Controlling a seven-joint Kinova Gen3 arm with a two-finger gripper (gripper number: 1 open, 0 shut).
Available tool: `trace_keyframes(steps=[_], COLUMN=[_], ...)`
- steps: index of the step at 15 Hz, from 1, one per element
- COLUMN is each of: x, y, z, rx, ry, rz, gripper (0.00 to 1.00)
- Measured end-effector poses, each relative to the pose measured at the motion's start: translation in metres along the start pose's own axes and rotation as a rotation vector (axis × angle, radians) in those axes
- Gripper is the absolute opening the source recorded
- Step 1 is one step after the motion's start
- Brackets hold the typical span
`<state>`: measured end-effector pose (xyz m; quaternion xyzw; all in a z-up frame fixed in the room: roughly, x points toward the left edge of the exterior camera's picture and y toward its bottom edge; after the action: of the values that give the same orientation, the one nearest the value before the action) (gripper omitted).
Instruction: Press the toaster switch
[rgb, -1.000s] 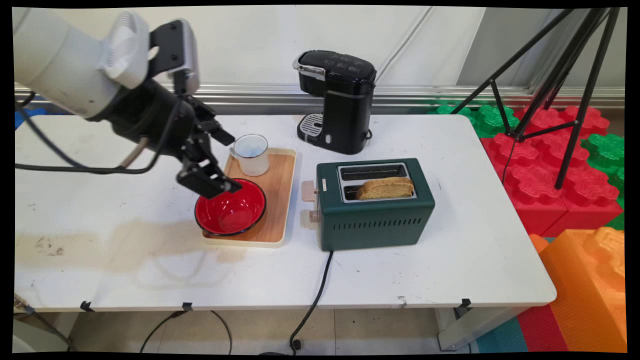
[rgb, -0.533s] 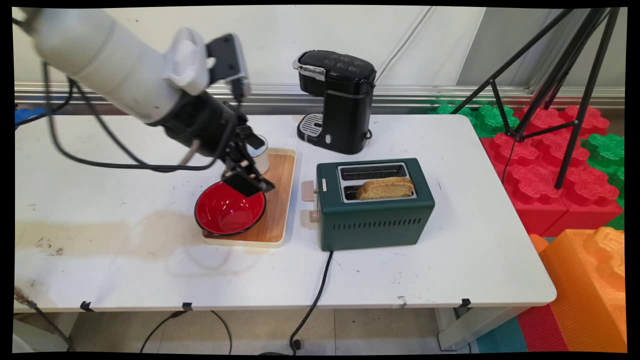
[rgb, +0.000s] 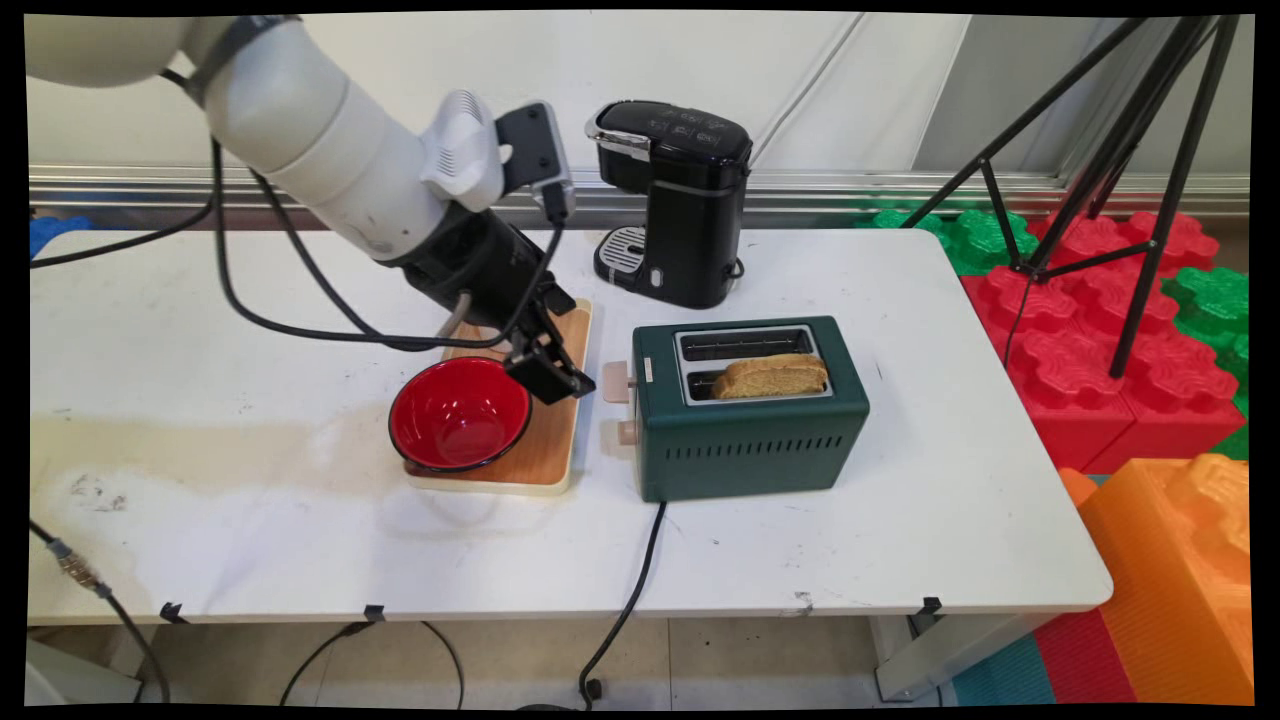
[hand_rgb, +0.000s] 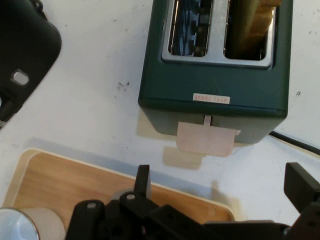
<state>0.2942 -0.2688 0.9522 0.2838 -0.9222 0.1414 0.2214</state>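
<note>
End effector (rgb: 560, 372) open, empty, above tray (rgb: 560, 440), near stiff green toaster's (rgb: 750, 430) beige lever (hand_rgb: 205, 138); light bread (rgb: 772, 376) protrudes, grippable.

No text can be read: the small label (hand_rgb: 211, 98) on the green toaster (hand_rgb: 215, 105) bears print too blurred to make out.

Counts: 1 green toaster (rgb: 750, 408), landmark. 2 slots in its top, 1 slice of bread (rgb: 772, 376) in the near slot. 2 beige levers on its left end, upper lever (rgb: 617, 382) and lower lever (rgb: 627, 432). 1 wooden tray (rgb: 553, 440) left of the toaster, 1 red bowl (rgb: 459, 414) on it. 1 black coffee machine (rgb: 672, 198) behind the toaster. 1 black tripod (rgb: 1110, 150) to its right rear. 1 power cord (rgb: 625, 600) from the toaster's front.
</note>
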Motion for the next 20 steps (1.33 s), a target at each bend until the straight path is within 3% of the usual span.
trace_keyframes(steps=[3, 4, 20], x=[0.005, 0.006, 0.016], y=[-0.002, -0.002, -0.007], z=[0.011, 0.014, 0.057], rx=[-0.013, -0.017, -0.052], ry=[-0.005, -0.006, -0.037], rz=[0.003, 0.003, 0.002], gripper=[1.00, 0.00, 0.00])
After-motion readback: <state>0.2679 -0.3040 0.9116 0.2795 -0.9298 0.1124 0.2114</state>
